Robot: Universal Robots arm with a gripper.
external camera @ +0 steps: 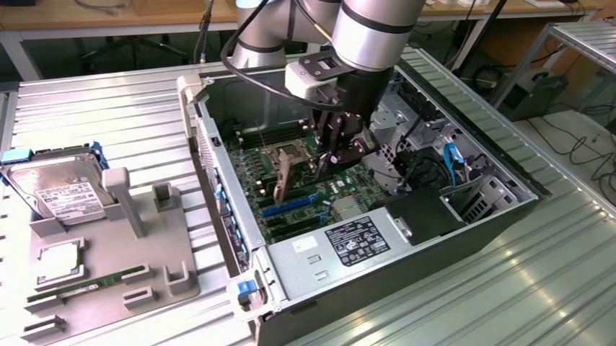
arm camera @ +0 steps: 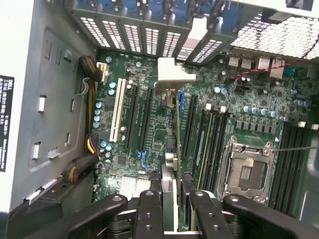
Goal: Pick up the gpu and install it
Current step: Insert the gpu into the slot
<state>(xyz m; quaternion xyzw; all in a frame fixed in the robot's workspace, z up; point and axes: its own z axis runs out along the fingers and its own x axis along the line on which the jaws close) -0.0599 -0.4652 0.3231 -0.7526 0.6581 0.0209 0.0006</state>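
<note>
The gpu (arm camera: 174,77) hangs edge-on inside the open computer case (external camera: 231,238), low over the motherboard (external camera: 318,194). It is a thin card with a silver end bracket that points toward the rear slot covers. My gripper (arm camera: 172,194) is shut on the card's near end, one black finger (arm camera: 149,209) on each face. In the wrist view the card's edge runs along the row of expansion slots (arm camera: 142,117), close above them; whether it touches one I cannot tell. In the exterior view my gripper (external camera: 339,153) reaches down into the middle of the case, with the gpu (external camera: 284,176) at its left.
The CPU socket (arm camera: 246,172) and memory slots lie beside the card. A power supply (external camera: 356,238) fills the case's rear corner, and cables with drive cages (external camera: 452,166) stand at the exterior view's right. A grey fixture (external camera: 106,245) outside the case carries a hard drive (external camera: 58,184) and a memory stick (external camera: 86,285).
</note>
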